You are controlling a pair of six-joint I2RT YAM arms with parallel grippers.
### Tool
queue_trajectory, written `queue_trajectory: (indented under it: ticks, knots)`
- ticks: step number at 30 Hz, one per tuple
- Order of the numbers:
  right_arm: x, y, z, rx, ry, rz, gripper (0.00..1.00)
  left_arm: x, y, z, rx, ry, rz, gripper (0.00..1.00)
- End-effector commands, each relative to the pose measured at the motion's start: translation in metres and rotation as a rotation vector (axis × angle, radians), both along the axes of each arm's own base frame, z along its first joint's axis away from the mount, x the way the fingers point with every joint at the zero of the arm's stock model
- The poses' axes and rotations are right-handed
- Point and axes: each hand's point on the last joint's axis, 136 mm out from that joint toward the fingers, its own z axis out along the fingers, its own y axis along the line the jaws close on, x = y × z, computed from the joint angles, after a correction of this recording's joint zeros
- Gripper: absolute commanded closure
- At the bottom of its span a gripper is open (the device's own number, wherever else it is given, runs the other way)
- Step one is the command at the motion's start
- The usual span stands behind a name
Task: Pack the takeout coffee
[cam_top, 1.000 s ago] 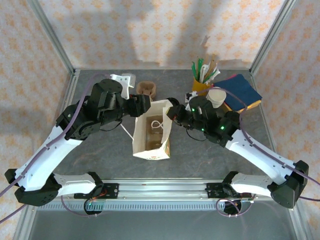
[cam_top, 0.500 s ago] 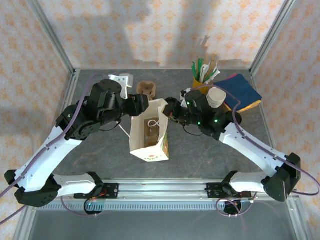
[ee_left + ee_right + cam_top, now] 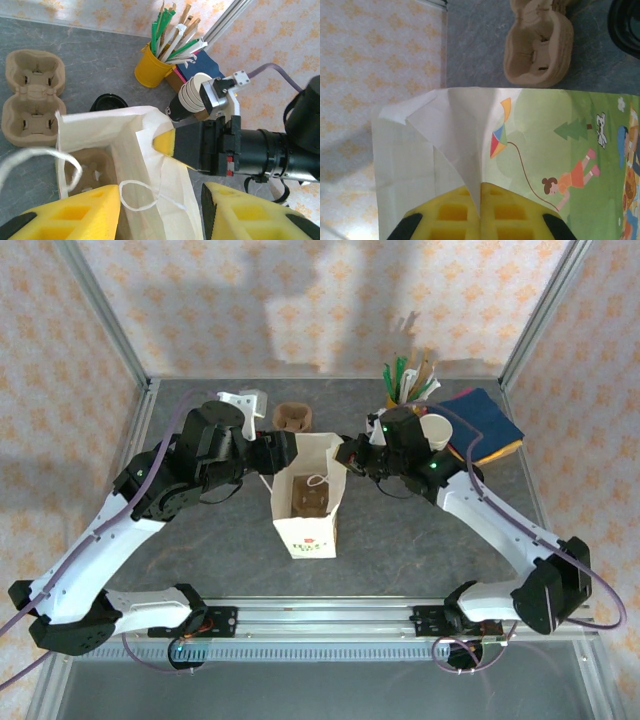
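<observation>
Grey surface [image 3: 200, 540], paper bag [image 3: 310, 530] open, takeout coffee [image 3: 107, 102] unpacked.
The right gripper [image 3: 480, 220] clamps the bag's rim, the left gripper [image 3: 160, 195] gapes apart; the coffee stands just behind the bag, not yet inside.

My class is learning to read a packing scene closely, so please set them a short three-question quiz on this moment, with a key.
1. True or false: the takeout coffee is already inside the paper bag.
2. What lies in the bottom of the bag? A) a pulp cup carrier B) a stack of napkins C) a bunch of straws
3. Complete: the right gripper is shut on the bag's ____.
Key: 1 false, it stands on the table outside the bag. 2 A. 3 rim.
</observation>
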Motion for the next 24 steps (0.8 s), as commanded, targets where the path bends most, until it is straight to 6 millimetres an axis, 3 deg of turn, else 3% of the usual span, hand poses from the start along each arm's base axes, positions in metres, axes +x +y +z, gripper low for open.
queue_trajectory:
  ticks: [1, 15, 19, 24]
  knots:
    - [0.000, 0.002, 0.009, 0.000, -0.024, 0.062, 0.98, -0.001, 0.004, 0.004, -0.029, -0.022, 0.009, 0.52]
    - [0.022, -0.012, 0.007, -0.123, -0.091, 0.060, 0.96, 0.001, 0.004, -0.003, -0.021, -0.010, 0.009, 0.52]
    - [0.026, -0.013, 0.008, -0.133, -0.107, 0.063, 0.92, 0.002, 0.006, -0.004, -0.015, -0.009, 0.017, 0.52]
    - [0.032, -0.019, 0.013, -0.173, -0.119, 0.038, 0.79, 0.004, 0.010, -0.004, -0.011, -0.014, 0.037, 0.52]
